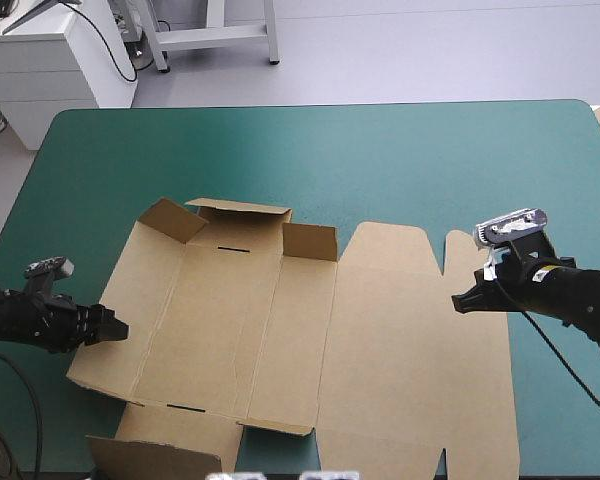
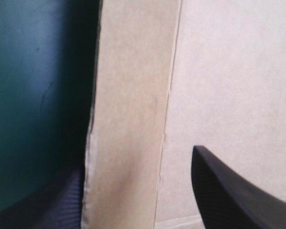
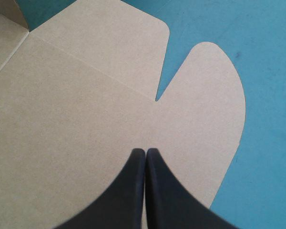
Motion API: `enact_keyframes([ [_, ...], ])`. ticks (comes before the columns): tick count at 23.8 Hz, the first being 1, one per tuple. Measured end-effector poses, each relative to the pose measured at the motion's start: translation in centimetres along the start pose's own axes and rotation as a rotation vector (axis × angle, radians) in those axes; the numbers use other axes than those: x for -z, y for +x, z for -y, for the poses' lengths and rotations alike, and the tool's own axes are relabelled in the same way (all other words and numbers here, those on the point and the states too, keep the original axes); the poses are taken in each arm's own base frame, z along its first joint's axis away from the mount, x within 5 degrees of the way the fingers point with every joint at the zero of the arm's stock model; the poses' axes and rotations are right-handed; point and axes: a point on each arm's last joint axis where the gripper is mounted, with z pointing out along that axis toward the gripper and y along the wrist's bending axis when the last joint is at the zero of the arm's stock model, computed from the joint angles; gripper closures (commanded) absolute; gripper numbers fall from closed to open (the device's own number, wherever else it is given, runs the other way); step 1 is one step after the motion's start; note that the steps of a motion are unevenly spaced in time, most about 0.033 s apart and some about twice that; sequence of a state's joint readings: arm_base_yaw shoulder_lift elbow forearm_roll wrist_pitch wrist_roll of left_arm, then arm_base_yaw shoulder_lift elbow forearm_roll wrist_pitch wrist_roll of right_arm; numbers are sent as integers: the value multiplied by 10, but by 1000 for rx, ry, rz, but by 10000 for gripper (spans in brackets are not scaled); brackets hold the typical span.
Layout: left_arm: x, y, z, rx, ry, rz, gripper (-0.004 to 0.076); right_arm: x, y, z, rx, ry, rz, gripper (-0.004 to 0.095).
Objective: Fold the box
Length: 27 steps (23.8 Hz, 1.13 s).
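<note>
Cut brown board box (image 1: 280, 330) lies on the teal-green cover (image 1: 380, 160), long axis arm to arm: left gripper (image 1: 118, 328), fingers wide, straddles its left flap edge; right gripper (image 1: 461, 302), fingers together, over its lid tab.

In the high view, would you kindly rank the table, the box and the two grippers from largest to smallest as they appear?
Largest: the table.
Next: the box.
Smallest: the left gripper and the right gripper, which look about alike, so I will not rank them.
</note>
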State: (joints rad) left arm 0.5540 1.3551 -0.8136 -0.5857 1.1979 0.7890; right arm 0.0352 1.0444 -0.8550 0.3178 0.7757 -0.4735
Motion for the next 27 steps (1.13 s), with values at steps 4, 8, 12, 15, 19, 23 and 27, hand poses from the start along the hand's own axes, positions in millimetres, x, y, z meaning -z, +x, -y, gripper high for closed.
enact_keyframes([
  [4, -1, -1, 3, -14, 12, 1, 302, 0, 0, 0, 2, 0, 0, 923],
  [8, -6, -3, 10, -49, 22, -19, 302, 0, 0, 0, 5, 1, -1, 923],
  [12, -11, -3, 17, -105, 14, -62, 303, 0, 0, 0, 5, 1, -1, 924],
  [15, -12, -3, 18, -114, 12, -69, 387, 0, 0, 0, 5, 0, -3, 923],
  [19, -12, -3, 18, -119, 7, -75, 538, 0, 1, 0, 5, -3, -10, 924],
  [23, -12, -2, 18, -120, 5, -77, 544, 0, 1, 0, 5, -3, -11, 923],
  [27, -12, -2, 18, -120, 5, -77, 545, 0, 1, 0, 5, -5, -14, 924],
])
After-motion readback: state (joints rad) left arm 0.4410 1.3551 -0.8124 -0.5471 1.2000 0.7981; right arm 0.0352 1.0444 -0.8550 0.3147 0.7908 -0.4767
